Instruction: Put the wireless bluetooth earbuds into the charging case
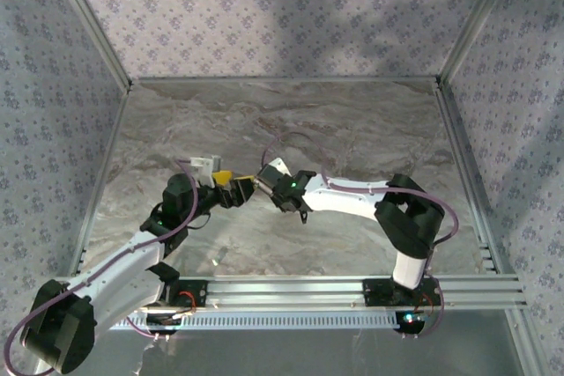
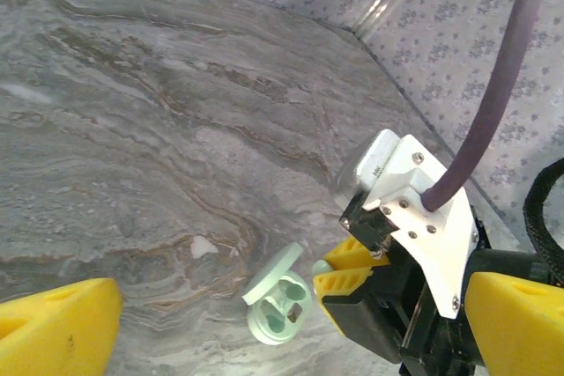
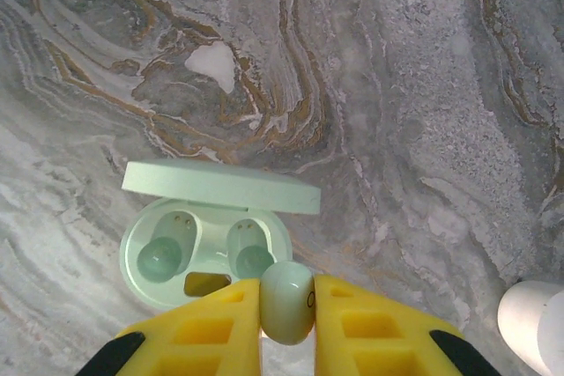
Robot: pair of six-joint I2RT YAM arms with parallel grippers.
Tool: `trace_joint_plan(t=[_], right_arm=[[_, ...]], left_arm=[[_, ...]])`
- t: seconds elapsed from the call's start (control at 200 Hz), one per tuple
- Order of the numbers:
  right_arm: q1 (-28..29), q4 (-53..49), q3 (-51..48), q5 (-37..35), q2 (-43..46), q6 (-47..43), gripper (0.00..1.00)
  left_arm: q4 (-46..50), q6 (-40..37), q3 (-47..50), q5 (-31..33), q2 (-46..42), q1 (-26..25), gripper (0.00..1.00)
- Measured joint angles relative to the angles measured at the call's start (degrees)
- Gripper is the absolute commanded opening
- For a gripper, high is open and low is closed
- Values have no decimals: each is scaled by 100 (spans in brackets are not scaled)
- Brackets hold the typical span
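Towards the middle of the marble table (image 1: 352, 129), the left gripper (image 1: 229, 185) is seen with its yellow fingers (image 2: 57, 332) spread as wide as they go; nothing is grasped between them. Facing it from the right, the right gripper (image 3: 288, 286) is closed on a single earbud (image 3: 287, 305), which is pinched by its two flanks between the yellow pads (image 3: 211, 323).

The earbud is a pale, smooth oval. Its long axis is laid along the line of the fingers, so that one rounded end is pointed forward at the charging case (image 3: 145, 283) and the other is tucked back between the pads. It is held at the case's near rim, in front of the right-hand well (image 3: 252, 257). Whether the rim is touched cannot be told. From the left wrist, the same earbud (image 2: 322, 266) is seen as a small pale bit at the fingertips, just beside the case (image 2: 278, 310).

The mint case is set on the table with its long axis across the fingers. Its lid (image 3: 220, 188) is hinged on the far side and stands raised, and both wells are exposed and turned upward.

Off to the right, a white rounded object (image 3: 533, 319) is cut by the frame's edge. Beyond the case, bare veined marble is seen, and the patterned walls (image 1: 282, 6) are met at the back.
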State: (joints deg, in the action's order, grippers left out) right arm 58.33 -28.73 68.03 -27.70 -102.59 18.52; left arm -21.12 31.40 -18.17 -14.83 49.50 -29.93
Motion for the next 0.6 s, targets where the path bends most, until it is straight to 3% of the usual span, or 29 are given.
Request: trace_joint_plan(t=[0.6], right_arm=[[-11,-92,131,-192,-271,-17,19]], left_arm=[[173,2,70,203,0,37,100]])
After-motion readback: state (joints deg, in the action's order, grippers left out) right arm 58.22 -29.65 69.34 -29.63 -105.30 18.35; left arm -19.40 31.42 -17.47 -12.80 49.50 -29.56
